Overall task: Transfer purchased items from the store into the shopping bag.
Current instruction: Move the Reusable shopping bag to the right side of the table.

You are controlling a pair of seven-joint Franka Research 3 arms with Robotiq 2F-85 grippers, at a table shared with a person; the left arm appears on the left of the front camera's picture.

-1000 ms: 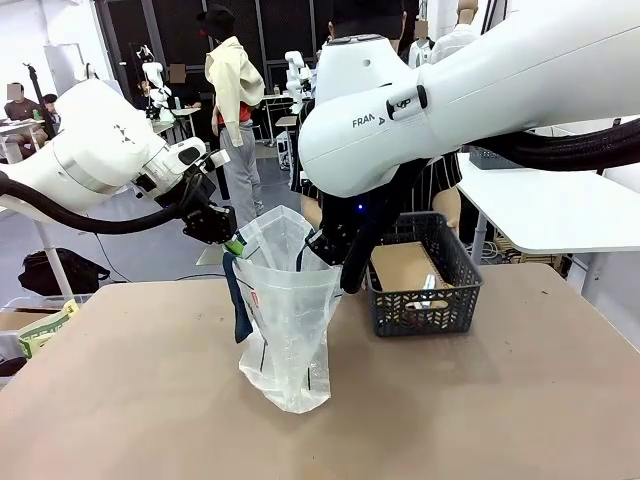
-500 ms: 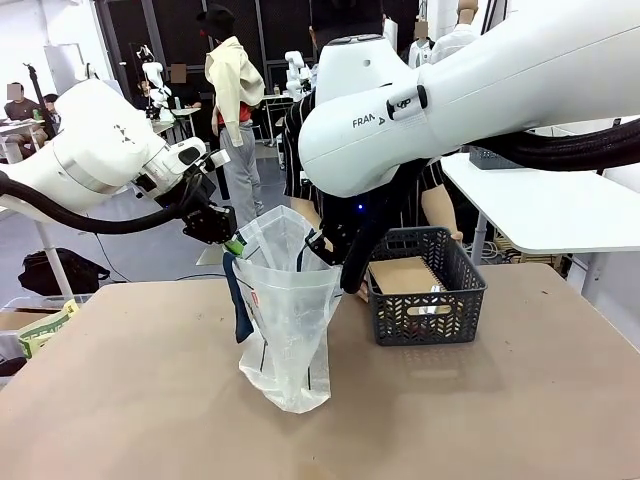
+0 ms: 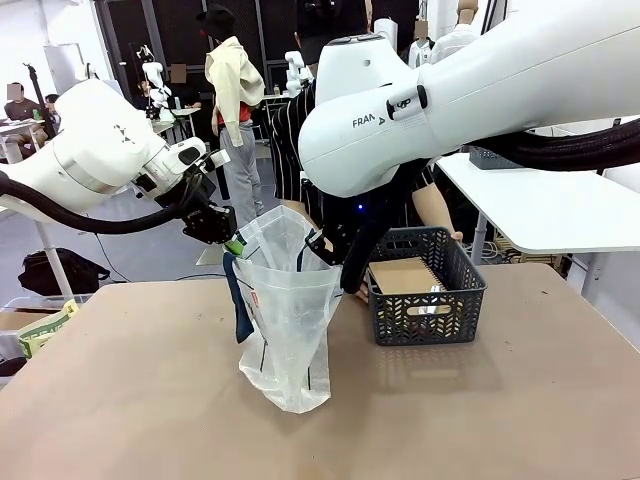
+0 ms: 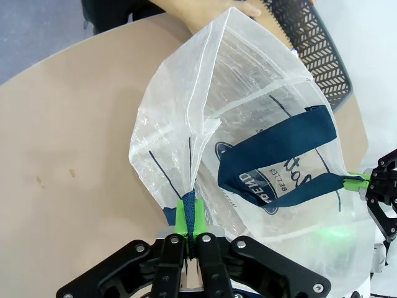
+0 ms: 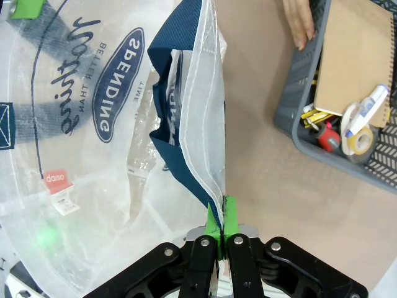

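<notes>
The shopping bag (image 3: 287, 320) stands in the middle of the table, its mouth pulled wide between my two grippers. My left gripper (image 3: 231, 242) is shut on the bag's navy strap (image 4: 190, 214) at the left rim. My right gripper (image 3: 320, 248) is shut on the opposite rim (image 5: 221, 214). The store, a dark slotted basket (image 3: 426, 315), sits just right of the bag. In it lie the purchased items: a brown notebook (image 5: 355, 56), tape rolls (image 5: 358, 133) and small red and yellow pieces (image 5: 325, 136). The inside of the bag looks bare apart from its price tag.
A person in a striped shirt stands behind the bag, with one hand (image 5: 301, 23) on the basket's far rim. Open tabletop (image 3: 130, 400) spreads in front of and left of the bag. A white table (image 3: 560, 215) stands beyond the right edge.
The basket has shifted a little to the right and nearer. The person still stands behind the bag. Both grippers hold the bag as before.
</notes>
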